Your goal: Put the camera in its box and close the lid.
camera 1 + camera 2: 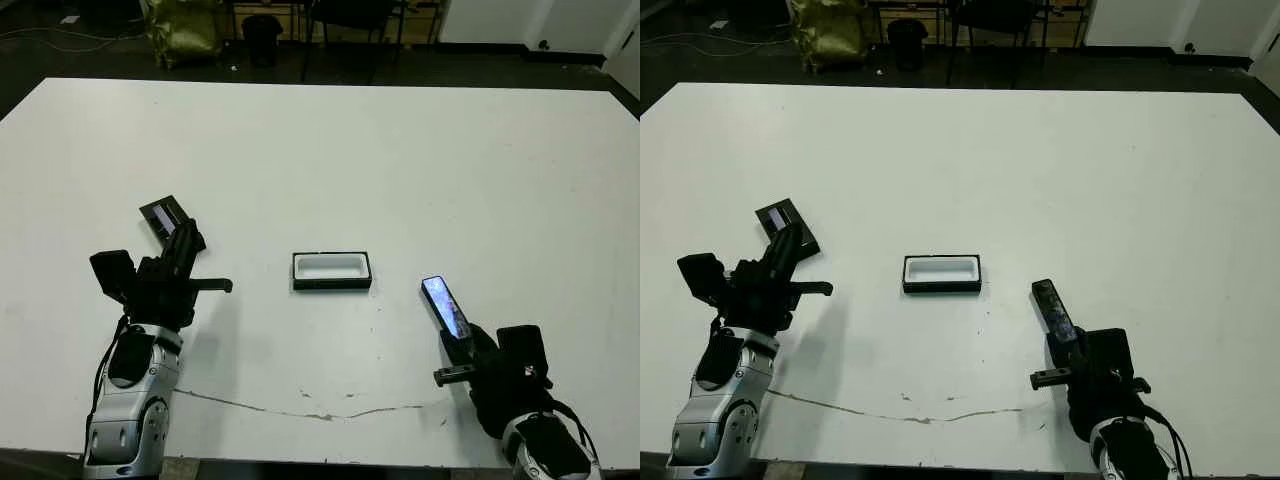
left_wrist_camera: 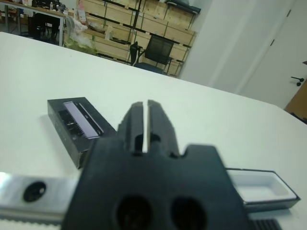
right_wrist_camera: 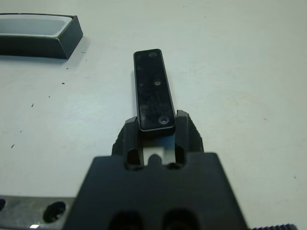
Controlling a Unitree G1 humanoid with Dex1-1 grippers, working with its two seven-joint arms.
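Note:
The camera is a slim black bar with a glossy bluish face, and my right gripper is shut on its near end at the table's front right. In the right wrist view the camera sticks out from between the two fingers, slanting toward the box. The box, black outside and white inside, lies open at the table's middle. The lid, a deep black cover with a greyish strip printed on top, lies at the left. My left gripper is shut on nothing, with its tips at the lid's near edge.
A thin crack line runs across the table near its front edge. Beyond the far edge are a dark floor, a chair and a yellow-green bag. The left wrist view shows shelves of boxes beyond the table.

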